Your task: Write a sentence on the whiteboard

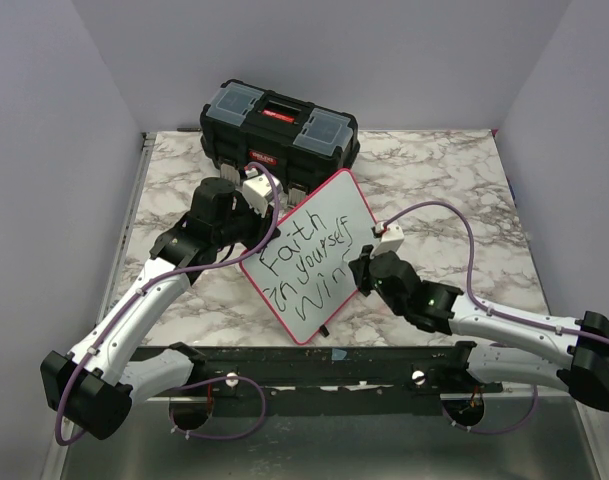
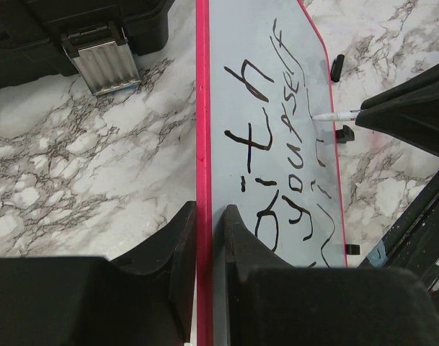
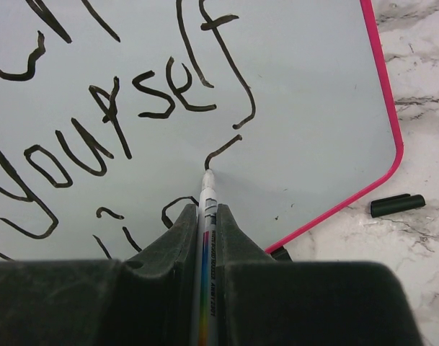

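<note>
The whiteboard [image 1: 339,208], glossy white with a thin red rim, lies tilted mid-table. My left gripper [image 1: 268,220] is shut on its upper left rim; in the left wrist view the fingers [image 2: 182,231] pinch the red edge of the whiteboard [image 2: 291,65]. The sentence [image 1: 306,262] reads "Faith in yourself win" in black strokes. My right gripper [image 1: 362,272] is shut on a white marker [image 3: 207,198]. The marker's tip touches the whiteboard [image 3: 313,79] at the foot of a fresh curved stroke below "yourself" [image 3: 132,101].
A black toolbox [image 1: 279,125] with red labels stands behind the board, and its metal latch [image 2: 100,58] shows close to my left gripper [image 2: 208,210]. The black marker cap [image 3: 397,205] lies on the marble just off the board's corner.
</note>
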